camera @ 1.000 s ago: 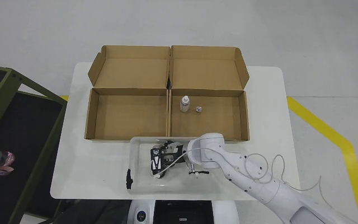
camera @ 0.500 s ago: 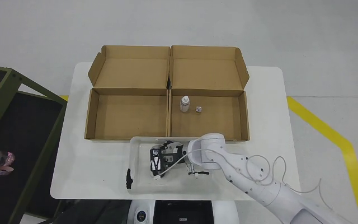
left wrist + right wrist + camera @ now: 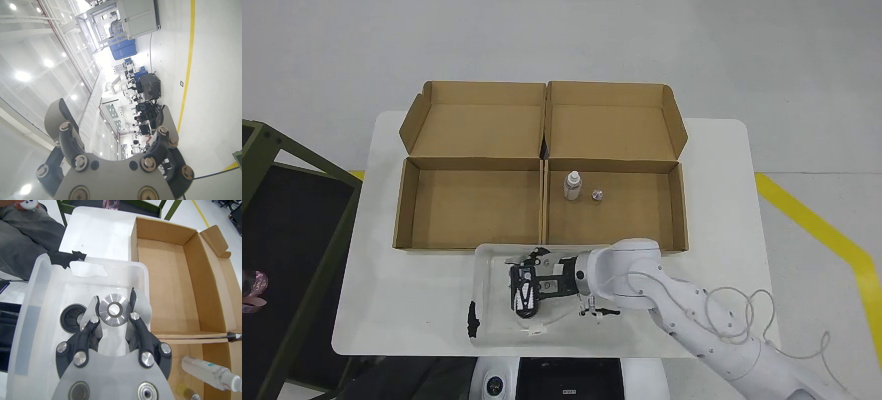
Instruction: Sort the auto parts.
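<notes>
A: Where is the silver ring found?

B: It is clamped by its rim in the right claw, lifted above the clear bin on the worktop, which holds a black bearing. A rim hold is judged to suit a straight lift.

A: And the left claw?

B: It is spread wide with nothing in it, pointed across the room, presumably parked out of the way. Two cardboard boxes are set behind the bin as destinations.

A holed silver disc sits pinched in the right gripper, above the bin that holds a black bearing.
</notes>
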### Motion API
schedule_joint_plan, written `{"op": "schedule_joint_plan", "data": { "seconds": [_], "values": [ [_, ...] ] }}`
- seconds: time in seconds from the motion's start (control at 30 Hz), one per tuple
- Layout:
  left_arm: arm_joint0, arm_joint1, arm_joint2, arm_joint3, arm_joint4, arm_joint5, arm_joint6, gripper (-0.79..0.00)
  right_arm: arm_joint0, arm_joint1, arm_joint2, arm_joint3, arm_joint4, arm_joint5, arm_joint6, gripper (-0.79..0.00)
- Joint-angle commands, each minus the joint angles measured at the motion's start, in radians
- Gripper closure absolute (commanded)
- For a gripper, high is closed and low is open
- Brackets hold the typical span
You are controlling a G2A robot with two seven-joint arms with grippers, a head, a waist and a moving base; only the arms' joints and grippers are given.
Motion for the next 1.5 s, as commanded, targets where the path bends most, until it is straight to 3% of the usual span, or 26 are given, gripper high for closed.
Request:
{"op": "schedule_joint_plan", "data": {
  "seconds": [0.0, 0.7, 1.17, 1.47],
  "values": [
    [0.0, 0.0, 0.0, 0.0, 0.0, 0.0, 0.0, -0.785, -0.004, 0.002, 0.011, -0.017, 0.009, -0.002, -0.007, 0.0],
    [0.0, 0.0, 0.0, 0.0, 0.0, 0.0, 0.0, -0.785, 0.027, 0.003, 0.138, -0.043, 0.124, 0.035, -0.108, 0.0],
    [0.0, 0.0, 0.0, 0.0, 0.0, 0.0, 0.0, -0.785, 0.072, -0.01, 0.172, 0.052, 0.193, 0.072, -0.173, 0.0],
    [0.0, 0.0, 0.0, 0.0, 0.0, 0.0, 0.0, -0.785, 0.146, -0.039, 0.116, 0.164, 0.171, 0.121, -0.182, 0.0]
  ]
}}
